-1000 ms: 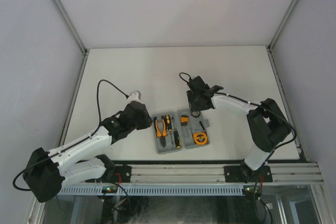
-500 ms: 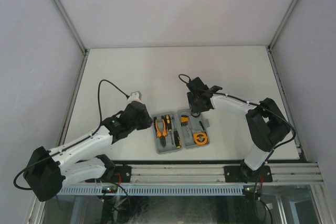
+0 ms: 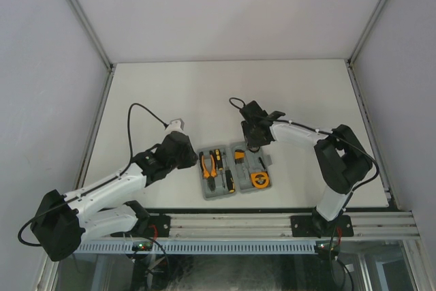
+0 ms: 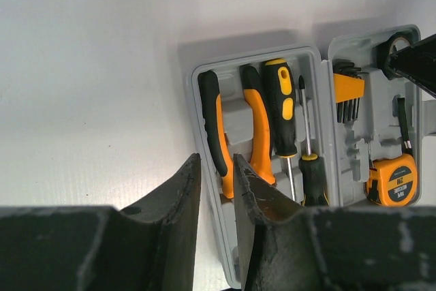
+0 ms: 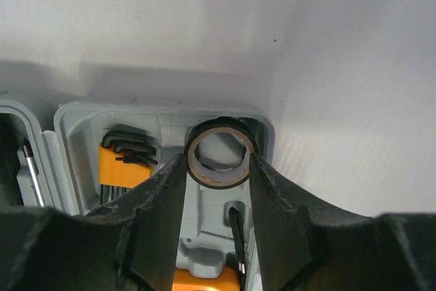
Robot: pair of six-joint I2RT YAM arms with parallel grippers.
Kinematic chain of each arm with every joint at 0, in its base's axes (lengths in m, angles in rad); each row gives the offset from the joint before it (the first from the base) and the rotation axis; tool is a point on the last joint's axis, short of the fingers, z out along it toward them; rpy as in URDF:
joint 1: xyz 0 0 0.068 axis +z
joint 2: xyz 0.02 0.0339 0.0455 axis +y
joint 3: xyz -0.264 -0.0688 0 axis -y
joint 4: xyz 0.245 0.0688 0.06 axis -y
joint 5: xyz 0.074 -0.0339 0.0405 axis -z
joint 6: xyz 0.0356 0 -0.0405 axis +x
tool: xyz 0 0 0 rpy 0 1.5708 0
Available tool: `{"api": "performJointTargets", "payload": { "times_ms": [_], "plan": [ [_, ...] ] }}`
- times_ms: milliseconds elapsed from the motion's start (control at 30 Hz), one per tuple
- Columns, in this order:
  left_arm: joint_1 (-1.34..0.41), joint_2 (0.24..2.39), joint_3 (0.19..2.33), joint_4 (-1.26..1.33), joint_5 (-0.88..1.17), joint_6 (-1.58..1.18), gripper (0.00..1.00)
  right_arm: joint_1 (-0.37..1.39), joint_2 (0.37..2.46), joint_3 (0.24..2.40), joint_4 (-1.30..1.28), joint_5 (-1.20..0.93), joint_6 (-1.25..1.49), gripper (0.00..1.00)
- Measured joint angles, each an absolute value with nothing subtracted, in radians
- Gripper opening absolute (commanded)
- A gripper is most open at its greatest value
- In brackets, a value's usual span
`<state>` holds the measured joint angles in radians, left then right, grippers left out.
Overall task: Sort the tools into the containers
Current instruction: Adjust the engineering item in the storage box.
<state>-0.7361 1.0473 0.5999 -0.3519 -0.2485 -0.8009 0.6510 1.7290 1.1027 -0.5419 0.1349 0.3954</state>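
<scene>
The grey hinged case lies open near the table's front edge. Its left half holds orange-handled pliers and two yellow-and-black screwdrivers. The right half holds the orange hex-key set and the orange tape measure. My right gripper is part open around a black ring in the far right pocket of the right half. My left gripper hovers at the case's left rim, jaws narrowly open, with the rim showing in the gap.
The white table stretches behind the case, with grey walls on three sides. A metal rail runs along the front edge. A black strap lies in the right half beside the tape measure.
The right gripper has drifted slightly left around the ring, which is still in the right half's far pocket. The left arm has hardly moved.
</scene>
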Motion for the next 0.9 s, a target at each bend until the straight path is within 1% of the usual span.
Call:
{"api": "performJointTargets", "payload": {
  "times_ms": [500, 567, 900],
  "plan": [
    [-0.734, 1.047, 0.6, -0.352, -0.249, -0.801, 0.29, 0.683, 1.783, 1.142, -0.562, 0.176, 0.386, 0.35],
    [-0.733, 1.047, 0.6, -0.352, -0.249, -0.801, 0.29, 0.692, 1.805, 1.14, -0.55, 0.195, 0.388, 0.35],
    [-0.73, 1.047, 0.6, -0.352, -0.249, -0.801, 0.29, 0.696, 1.772, 1.111, -0.524, 0.191, 0.392, 0.35]
  ]
}}
